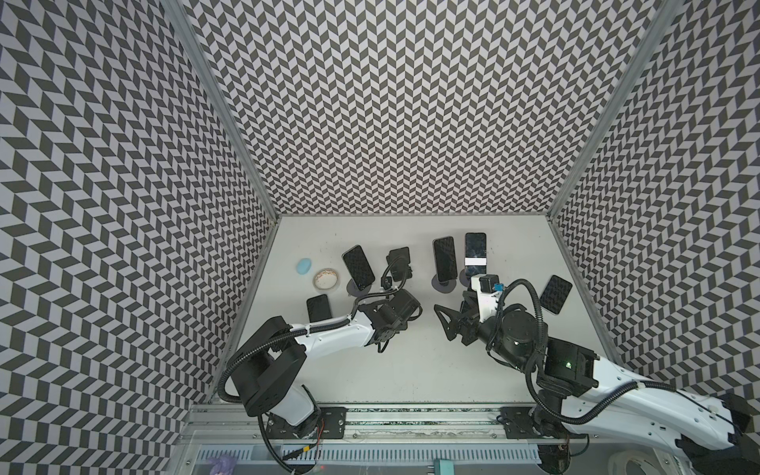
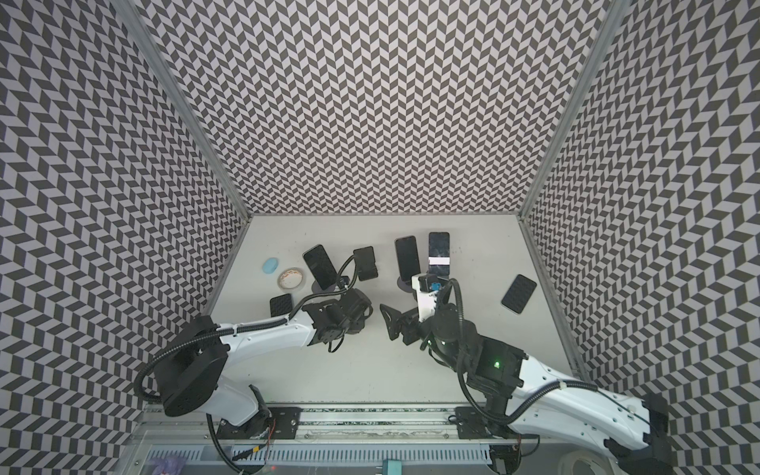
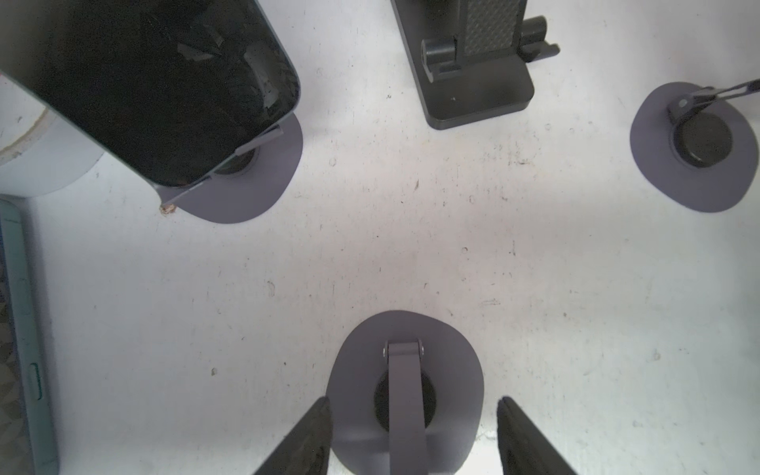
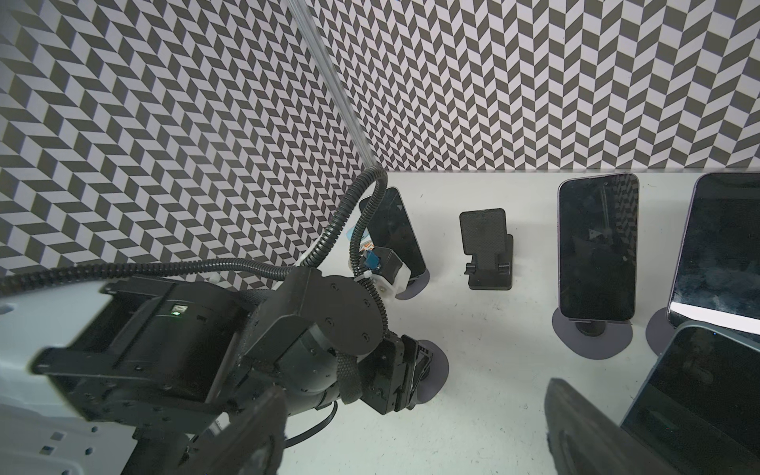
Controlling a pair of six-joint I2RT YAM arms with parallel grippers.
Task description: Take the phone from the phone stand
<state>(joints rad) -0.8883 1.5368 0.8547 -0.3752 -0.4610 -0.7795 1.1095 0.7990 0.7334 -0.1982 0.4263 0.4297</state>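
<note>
By the left wall lie a blue oval, a tape roll and a flat phone. Beside them a phone leans on its stand. The left hand, fingers apart and empty, straddles a bare stand, with a black stand beyond. Open bench lies between the arms. The right hand gapes wide, empty. Behind it stand a dark phone and a lit phone. A patterned phone lies near the right wall.
</note>
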